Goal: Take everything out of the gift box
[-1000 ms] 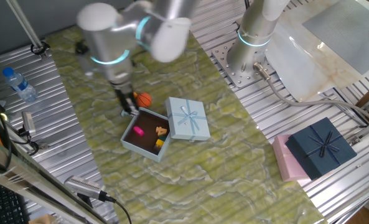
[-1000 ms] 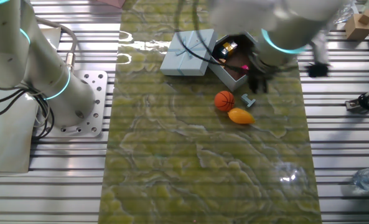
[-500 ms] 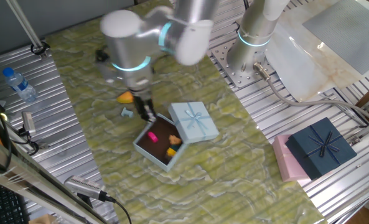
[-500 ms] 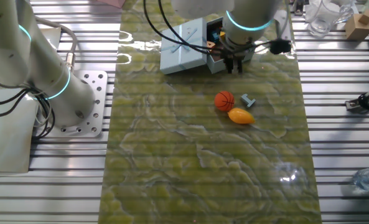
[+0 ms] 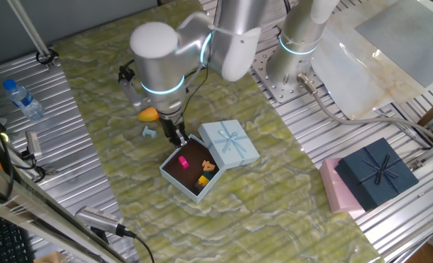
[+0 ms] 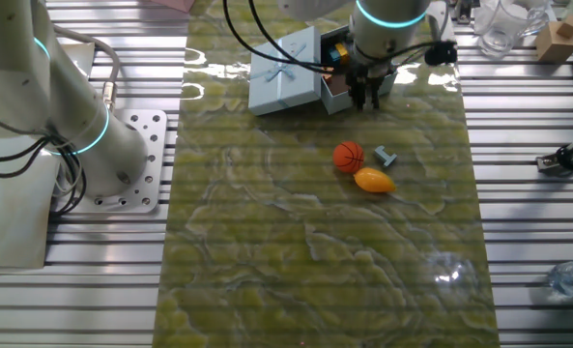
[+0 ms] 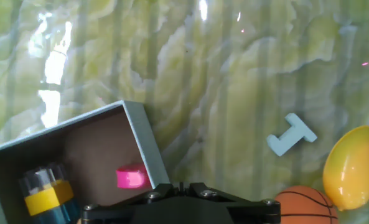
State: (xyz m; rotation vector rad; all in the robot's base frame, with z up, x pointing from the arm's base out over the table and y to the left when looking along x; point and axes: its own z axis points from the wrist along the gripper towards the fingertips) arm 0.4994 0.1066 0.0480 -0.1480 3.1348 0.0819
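We are seeing pale-blue box [image 5: 174,174] sitting open, brown inside, holding pink piece [image 7: 132,178], yellow bits [image 5: 203,178]; lid [image 5: 229,142] leaning beside. Tool [image 5: 177,137] hovering at rim, grip closed and empty.

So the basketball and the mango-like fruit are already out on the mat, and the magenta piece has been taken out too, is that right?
Not quite. The basketball and the mango-like fruit do lie on the mat, but the magenta piece is still inside the gift box, on its brown floor. The hand view shows it there, near the box wall; the tool is at the box's edge.
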